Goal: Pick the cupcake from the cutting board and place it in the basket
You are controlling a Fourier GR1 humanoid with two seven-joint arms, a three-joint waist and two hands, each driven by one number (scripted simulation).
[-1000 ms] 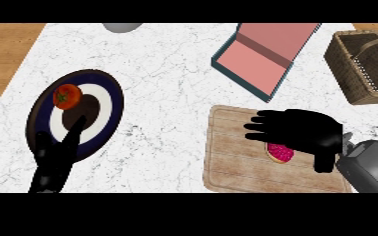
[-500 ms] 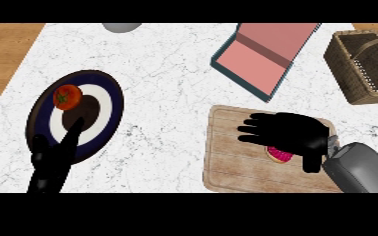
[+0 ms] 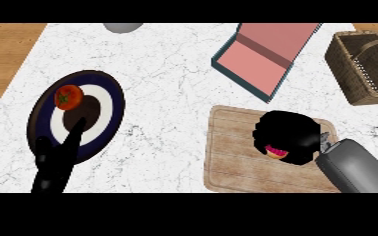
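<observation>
On the near counter edge, left: left hand (image 3: pixel 57 162), black, fingers straight and released, one fingertip lying over the lower rim of the plate; it holds nothing.
Near edge, right: grey forearm (image 3: pixel 353 166) entering from the lower right corner and ending in the right hand (image 3: pixel 289 135).
Right hand: black, fingers clenched downward around the cupcake (image 3: pixel 277 152), grasping it from above; the hand hides most of it.
Cupcake: only a small pink patch shows beneath the fingers, over the middle-right part of the cutting board (image 3: pixel 232 155); whether it rests on the board or is lifted clear cannot be told.
Cutting board: pale wood, rounded corners, lying flat on the counter (image 3: pixel 170 95) at the lower right, its right part covered by the hand and forearm.
Plate: plate (image 3: pixel 107 125) with a dark blue rim, white ring and dark centre, at the left of the counter, about level with the board.
Tomato: red tomato (image 3: pixel 68 96) with a green stem, sitting on the upper left part of the plate.
Counter: white marbled surface; a brown wooden strip (image 3: pixel 16 50) borders it at the far left.
Middle distance, right of centre: open box (image 3: pixel 264 55) with a pink inside and teal edges, set at an angle beyond the board and apart from it.
Far right: wicker basket (image 3: pixel 354 65), brown, partly cut by the view's edge, well apart from the cupcake.
Far edge: grey rounded object (image 3: pixel 122 27), cut off at the top; what it is cannot be told.
</observation>
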